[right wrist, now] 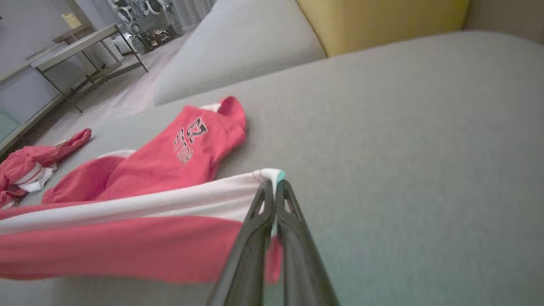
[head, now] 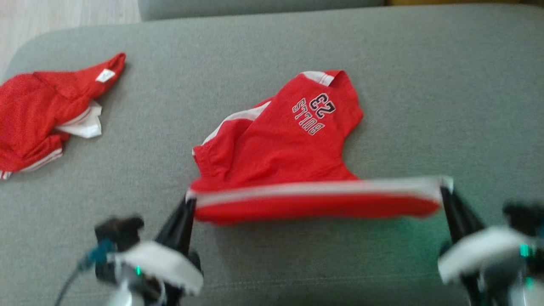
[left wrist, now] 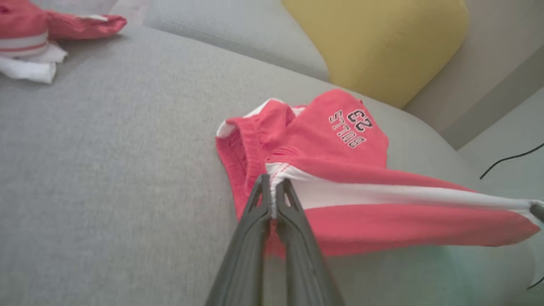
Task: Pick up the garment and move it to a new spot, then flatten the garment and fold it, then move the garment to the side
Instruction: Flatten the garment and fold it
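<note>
Red garment (head: 280, 144) lies mid-seat, its white-banded near hem lifted taut between both arms. Left gripper (head: 190, 204) is clamped on the hem's left corner and right gripper (head: 444, 191) on its right corner. To flatten well, hold both corners level and evenly tensioned, lowering toward the near edge. Grey woven sofa seat (head: 425, 85) likely drags cloth. Yellow cushion (left wrist: 382, 42) stands beyond the far edge, and a second red garment (head: 38, 110) lies at the left edge.

Soft, even light, with a faint shadow beneath the garment (head: 280, 148). All views are motion-blurred — worst along the head view's bottom.
</note>
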Tool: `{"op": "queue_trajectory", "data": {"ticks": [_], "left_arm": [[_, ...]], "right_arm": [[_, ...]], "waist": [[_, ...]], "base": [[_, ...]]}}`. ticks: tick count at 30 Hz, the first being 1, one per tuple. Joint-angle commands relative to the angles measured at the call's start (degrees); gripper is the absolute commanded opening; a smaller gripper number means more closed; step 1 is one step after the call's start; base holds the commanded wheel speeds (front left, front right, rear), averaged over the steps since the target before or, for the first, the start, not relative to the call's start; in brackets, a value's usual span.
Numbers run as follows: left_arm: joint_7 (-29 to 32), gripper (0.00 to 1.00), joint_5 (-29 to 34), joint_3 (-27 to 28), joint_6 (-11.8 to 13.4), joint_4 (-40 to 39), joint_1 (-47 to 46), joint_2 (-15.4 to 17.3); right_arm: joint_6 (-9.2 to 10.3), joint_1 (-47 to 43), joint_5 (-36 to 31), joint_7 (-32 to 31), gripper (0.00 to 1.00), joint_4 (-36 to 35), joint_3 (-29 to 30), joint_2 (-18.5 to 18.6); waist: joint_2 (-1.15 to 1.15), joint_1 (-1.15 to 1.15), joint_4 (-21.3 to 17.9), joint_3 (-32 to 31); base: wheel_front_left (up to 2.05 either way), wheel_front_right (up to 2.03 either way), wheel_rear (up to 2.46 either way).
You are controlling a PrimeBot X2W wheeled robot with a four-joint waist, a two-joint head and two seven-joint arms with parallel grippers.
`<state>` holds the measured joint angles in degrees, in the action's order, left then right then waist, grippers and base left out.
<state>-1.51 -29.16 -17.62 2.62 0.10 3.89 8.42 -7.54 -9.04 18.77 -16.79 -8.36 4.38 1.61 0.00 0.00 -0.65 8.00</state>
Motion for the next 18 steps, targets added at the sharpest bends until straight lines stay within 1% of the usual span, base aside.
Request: {"op": "queue_trajectory", "data": {"ticks": [1,5,8,13,18], "left_arm": [[0.3,0.0,-0.5,3.4,-0.2,-1.0,-4.7,1.3],[1.8,0.0,-1.7,3.6,-1.4,1.9,-11.4,1.0],[2.4,0.0,-2.6,3.4,-2.5,4.9,-16.0,0.3],[2.1,0.0,-4.2,2.6,-4.6,11.7,-23.2,-1.7],[0.7,0.0,-4.8,0.9,-6.3,18.6,-29.2,-3.4]], "right_arm": [[0.05,5.8,-1.4,-0.3,0.0,-1.1,-0.3,1.3],[0.05,17.7,-2.6,-1.5,0.0,4.4,-2.6,2.5],[0.05,26.7,-2.4,-1.3,0.0,10.8,-4.2,3.9],[0.05,40.0,-2.0,1.2,0.0,23.2,-6.7,6.1],[0.05,50.1,-1.8,4.6,0.0,35.7,-9.8,7.4]], "waist": [[0.0,0.0,1.0,1.9],[0.0,0.0,2.6,5.2],[0.0,0.0,4.3,7.6],[0.0,0.0,7.6,11.1],[0.0,0.0,10.2,13.7]], "base": [[0.0,0.0,0.0],[0.0,0.0,0.0],[0.0,0.0,0.0],[0.0,0.0,0.0],[0.0,0.0,0.0]]}}
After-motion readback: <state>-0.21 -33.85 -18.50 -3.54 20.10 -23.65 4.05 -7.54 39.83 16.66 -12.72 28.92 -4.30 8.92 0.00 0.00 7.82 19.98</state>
